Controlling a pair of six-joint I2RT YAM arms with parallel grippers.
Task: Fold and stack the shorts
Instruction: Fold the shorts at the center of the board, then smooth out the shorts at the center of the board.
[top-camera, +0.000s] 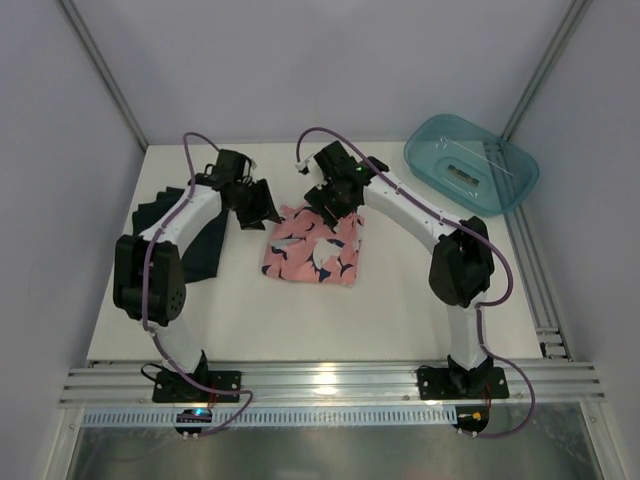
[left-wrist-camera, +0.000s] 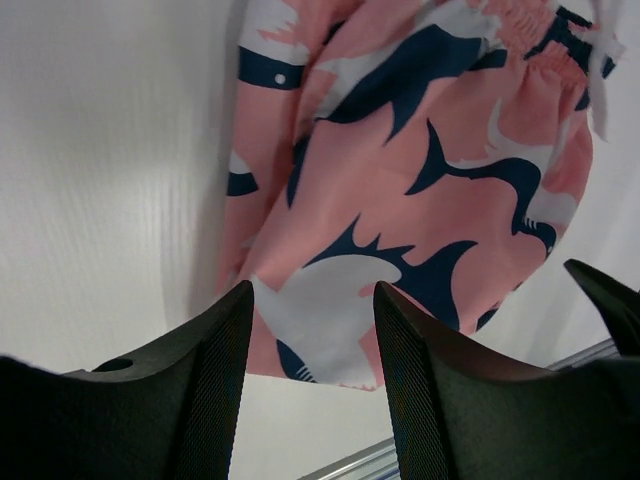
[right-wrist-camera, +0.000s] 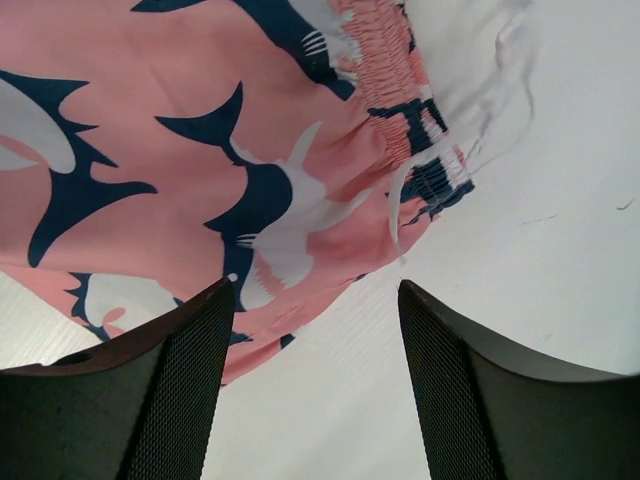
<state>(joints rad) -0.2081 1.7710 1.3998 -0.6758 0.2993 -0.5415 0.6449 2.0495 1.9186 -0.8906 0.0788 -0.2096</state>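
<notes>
The salmon pink shorts (top-camera: 313, 250) with navy and white shapes lie folded flat at the table's middle. They also show in the left wrist view (left-wrist-camera: 400, 170) and the right wrist view (right-wrist-camera: 200, 150), with the gathered waistband and white drawstring. The dark navy shorts (top-camera: 200, 240) lie at the left, partly hidden by the left arm. My left gripper (top-camera: 262, 208) is open and empty just off the pink shorts' far left corner. My right gripper (top-camera: 330, 208) is open and empty above their far edge.
A translucent teal plastic tub (top-camera: 470, 163) stands at the back right. Metal frame rails run along the table's right side (top-camera: 545, 300) and near edge.
</notes>
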